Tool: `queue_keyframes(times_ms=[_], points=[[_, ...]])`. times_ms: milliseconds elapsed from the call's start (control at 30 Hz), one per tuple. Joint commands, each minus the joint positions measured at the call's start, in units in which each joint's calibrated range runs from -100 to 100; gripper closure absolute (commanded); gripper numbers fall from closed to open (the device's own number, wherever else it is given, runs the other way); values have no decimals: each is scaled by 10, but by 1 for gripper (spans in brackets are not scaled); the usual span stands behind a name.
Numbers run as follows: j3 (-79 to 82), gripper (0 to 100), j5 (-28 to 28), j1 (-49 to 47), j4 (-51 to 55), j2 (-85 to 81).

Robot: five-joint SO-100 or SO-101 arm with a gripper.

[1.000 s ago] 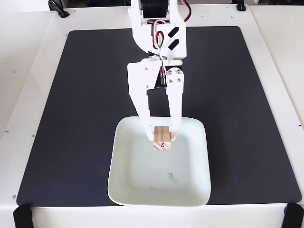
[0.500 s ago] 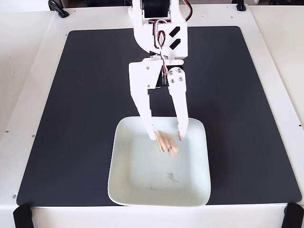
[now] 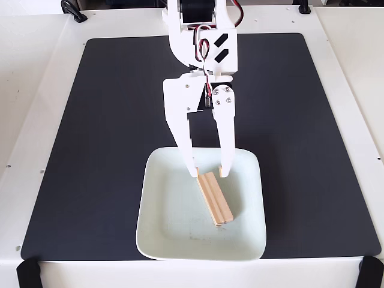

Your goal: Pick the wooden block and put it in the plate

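From my fixed view I see the white two-finger gripper (image 3: 209,173) reaching down over the large square pale mint-white ceramic plate (image 3: 168,240), which sits on a black rectangular mat (image 3: 102,120) covering the white table (image 3: 30,72). The small light tan grooved wooden block (image 3: 214,198) lies flat inside the plate, right of its centre, running diagonally from the fingertips toward the near rim. The jaws are parted, one tip on each side of the block's far end; I cannot tell whether they touch the wood, but they do not appear to clamp it. The block rests on the plate's floor.
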Motion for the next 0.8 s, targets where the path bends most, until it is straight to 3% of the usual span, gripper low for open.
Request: queue_keyframes(times_ms=[0, 300, 433, 633, 767], points=[[2, 99, 1, 7, -7, -19], [125, 99, 1, 6, -8, -143], [281, 99, 1, -1, -27, -283], [580, 99, -18, -24, -158, -529], [729, 99, -18, -46, -150, -688]])
